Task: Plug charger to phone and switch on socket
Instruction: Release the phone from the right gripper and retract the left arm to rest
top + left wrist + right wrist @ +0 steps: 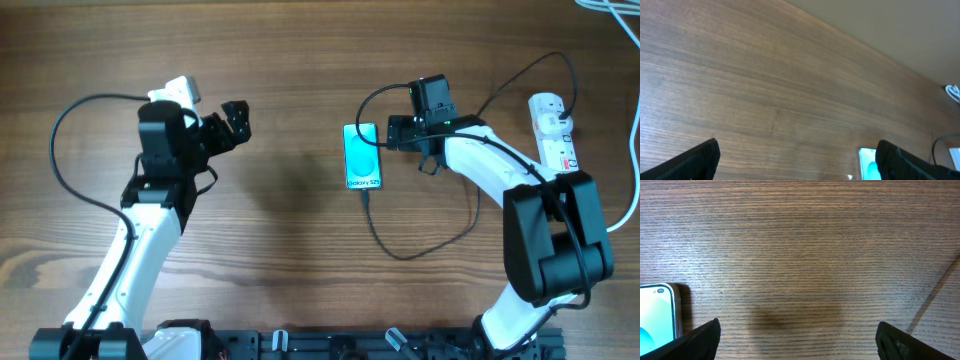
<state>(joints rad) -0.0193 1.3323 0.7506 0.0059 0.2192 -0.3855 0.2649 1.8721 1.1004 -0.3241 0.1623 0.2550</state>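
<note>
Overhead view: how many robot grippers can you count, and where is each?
2. The left gripper is open above the table, left of centre; the right gripper is open close beside the phone.

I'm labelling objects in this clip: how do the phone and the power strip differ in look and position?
The phone is a short flat slab with a bright cyan screen; the power strip is longer, narrower and white with red marks. The phone lies near the middle of the table; the power strip sits by its right edge. Both lie flat, roughly parallel.
</note>
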